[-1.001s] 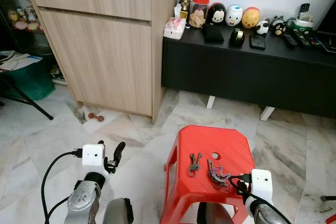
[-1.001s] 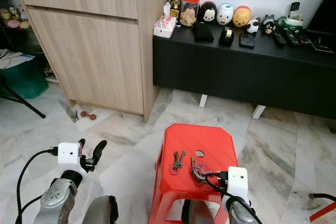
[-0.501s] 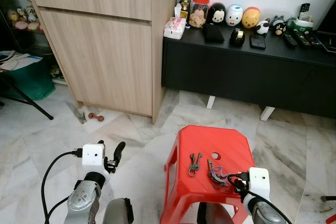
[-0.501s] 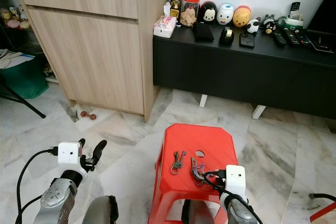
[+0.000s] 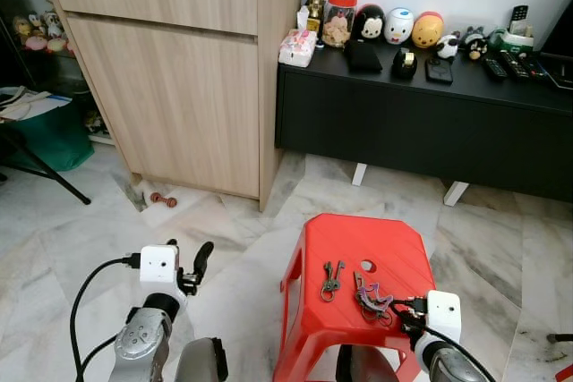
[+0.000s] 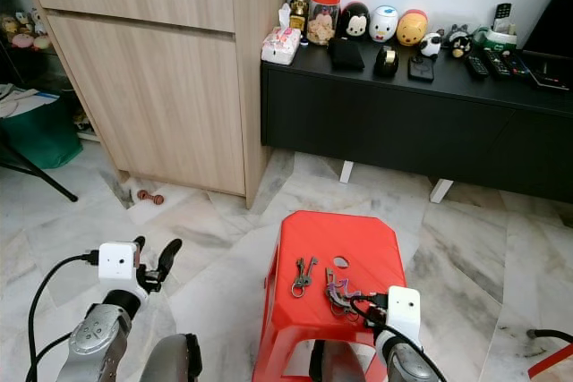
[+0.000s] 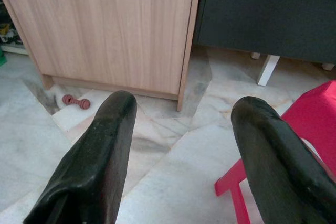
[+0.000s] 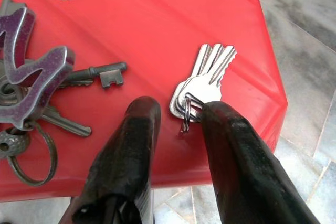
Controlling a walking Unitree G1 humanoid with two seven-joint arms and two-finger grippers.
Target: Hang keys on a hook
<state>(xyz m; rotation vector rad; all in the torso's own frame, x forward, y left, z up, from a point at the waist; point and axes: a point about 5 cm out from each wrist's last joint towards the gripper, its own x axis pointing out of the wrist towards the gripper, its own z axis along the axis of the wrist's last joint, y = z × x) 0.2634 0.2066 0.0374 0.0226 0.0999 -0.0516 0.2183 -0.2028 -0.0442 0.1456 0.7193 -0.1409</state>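
Since the earlier frames the right gripper [image 8: 176, 129] has barely moved over the red stool [image 5: 358, 248]. Its fingers are parted by a narrow gap over the ring of a small set of silver keys [image 8: 203, 80]; whether they pinch the ring cannot be told. These keys lie flat near the stool's right edge, their long axis running from the ring at the gripper toward 1 o'clock in the wrist view, blades fanned and pointing away from the gripper. No writing is legible on them.

Just beside them lies a key bunch with a purple tag [image 8: 31, 80]. At 10 o'clock from it on the seat in the head view lie dark keys [image 5: 332, 279]. The left gripper [image 7: 181, 153] hangs wide open and empty over the marble floor [image 5: 224, 221].
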